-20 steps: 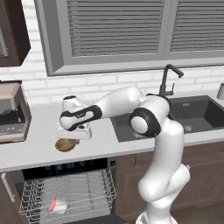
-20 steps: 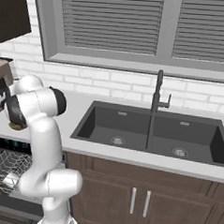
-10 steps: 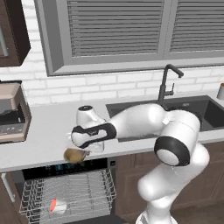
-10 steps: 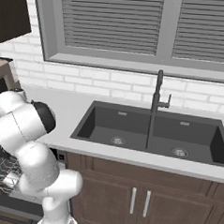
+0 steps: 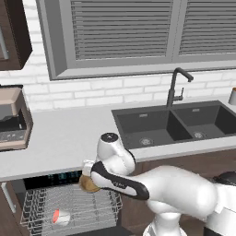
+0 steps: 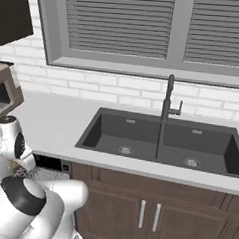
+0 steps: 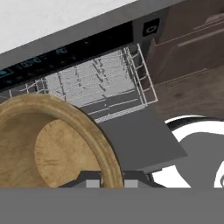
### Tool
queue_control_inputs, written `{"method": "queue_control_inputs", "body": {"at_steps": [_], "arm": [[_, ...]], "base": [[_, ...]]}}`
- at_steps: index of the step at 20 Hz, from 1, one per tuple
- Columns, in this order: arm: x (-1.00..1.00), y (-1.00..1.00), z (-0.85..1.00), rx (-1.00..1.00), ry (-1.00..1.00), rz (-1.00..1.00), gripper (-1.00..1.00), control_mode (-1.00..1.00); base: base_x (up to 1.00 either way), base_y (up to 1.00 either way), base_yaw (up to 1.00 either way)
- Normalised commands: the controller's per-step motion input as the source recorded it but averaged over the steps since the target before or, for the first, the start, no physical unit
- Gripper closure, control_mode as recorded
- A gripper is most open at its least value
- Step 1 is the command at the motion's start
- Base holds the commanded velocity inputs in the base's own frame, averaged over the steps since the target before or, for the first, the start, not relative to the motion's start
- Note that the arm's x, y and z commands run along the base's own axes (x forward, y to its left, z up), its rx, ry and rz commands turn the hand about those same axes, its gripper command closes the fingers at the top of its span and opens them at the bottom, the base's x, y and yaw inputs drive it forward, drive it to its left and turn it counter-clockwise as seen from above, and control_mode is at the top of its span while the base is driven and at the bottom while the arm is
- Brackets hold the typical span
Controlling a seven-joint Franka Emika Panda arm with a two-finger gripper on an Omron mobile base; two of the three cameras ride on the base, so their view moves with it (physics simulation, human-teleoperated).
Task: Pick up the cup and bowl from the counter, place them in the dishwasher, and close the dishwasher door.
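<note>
Bowl-placing step. Tool (image 7: pixel 105 181) pinching bowl (image 5: pixel 88 184) rim, above white rack (image 5: pixel 69 209); cup (image 5: pixel 60 216) lies inside, 7 o'clock. Next: lower, release clear of cup.

Golden-brown wood-grained bowl (image 7: pixel 52 148), white wire rack (image 5: pixel 69 209), red-topped white cup (image 5: pixel 60 216), pale grey-white counter (image 5: pixel 64 133).

The bowl (image 7: pixel 52 144) — golden-brown, wood-grained, round — is held above the white wire rack (image 7: pixel 98 83) of the open dishwasher (image 5: pixel 50 179). The cup (image 5: pixel 60 216) lies on its side in the rack, red top leftward. The dishwasher door (image 7: pixel 140 140) hangs open — flat, dark grey. The counter (image 5: pixel 60 138) runs above.
</note>
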Motion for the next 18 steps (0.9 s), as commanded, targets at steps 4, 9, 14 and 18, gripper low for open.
{"method": "queue_control_inputs", "body": {"at_steps": [4, 9, 14, 18], "arm": [[-0.23, 0.03, -0.24, -0.04, -0.04, -0.04, 1.0, -1.0], [0.0, 0.06, -0.48, -0.11, 0.0, -0.12, 1.0, -1.0], [0.05, 0.13, -0.56, -0.14, 0.0, -0.15, 1.0, -1.0], [0.19, 0.23, -0.42, -0.13, 0.0, -0.13, 1.0, -1.0]], "base": [[0.0, 0.0, 0.0], [0.0, 0.0, 0.0], [0.0, 0.0, 0.0], [0.0, 0.0, 0.0]]}}
